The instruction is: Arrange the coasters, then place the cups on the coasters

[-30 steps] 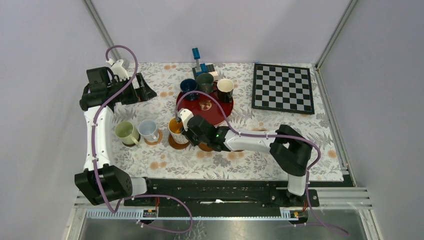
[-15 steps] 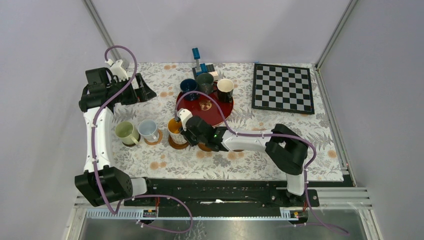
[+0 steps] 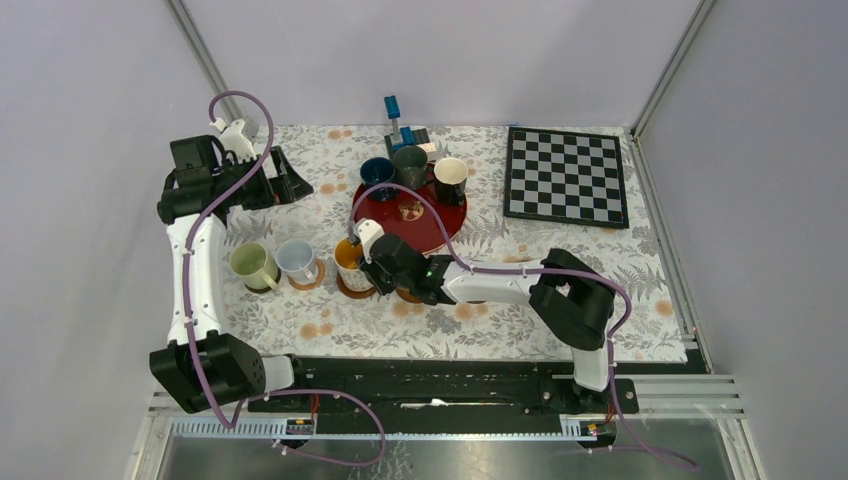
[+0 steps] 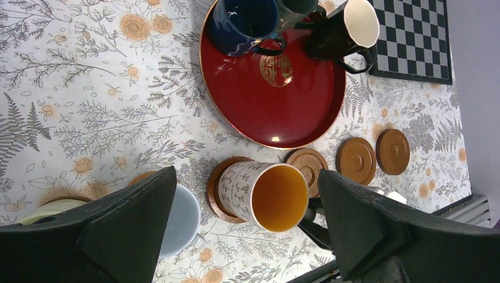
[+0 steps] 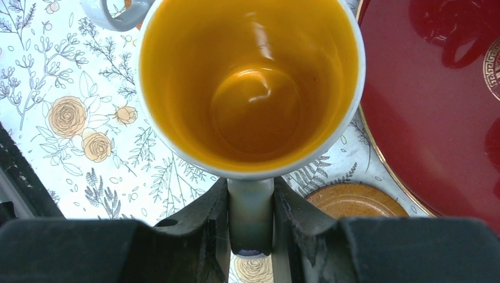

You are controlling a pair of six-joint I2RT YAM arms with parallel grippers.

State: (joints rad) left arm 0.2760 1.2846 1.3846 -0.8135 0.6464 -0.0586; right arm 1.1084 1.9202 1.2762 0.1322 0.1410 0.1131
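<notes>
Ceramic, stiff, slick and chippable, the orange-lined patterned mug (image 5: 250,88) is sitting on a wooden coaster (image 4: 213,187) just ahead of the right gripper (image 5: 250,203), which is clamping its handle (image 5: 250,227), while the left gripper (image 3: 292,182) is hanging wide open, empty.

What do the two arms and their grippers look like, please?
Both the left arm and the right arm have white link shells and black joint housings. A purple cable loops along each. The fingers are matte black wedges. A small green light shows on the right forearm.
</notes>
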